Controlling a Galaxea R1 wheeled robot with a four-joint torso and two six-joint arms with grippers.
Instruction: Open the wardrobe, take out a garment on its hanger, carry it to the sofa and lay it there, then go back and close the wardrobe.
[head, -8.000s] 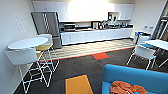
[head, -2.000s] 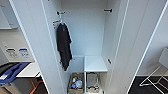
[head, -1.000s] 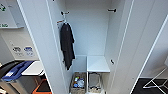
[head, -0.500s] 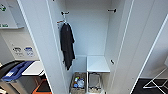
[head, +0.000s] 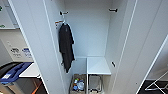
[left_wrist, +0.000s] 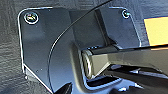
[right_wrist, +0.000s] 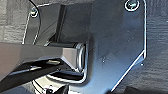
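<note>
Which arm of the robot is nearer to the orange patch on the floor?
Left, probably. The orange patch lies close beside the left arm, and at the head view's lower left. Under the right arm lies dark carpet.

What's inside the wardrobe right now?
In the open wardrobe a black T-shirt hangs on a white hanger. A low shelf sits to the right of a box of small items. The shirt hides the wall behind it.
</note>
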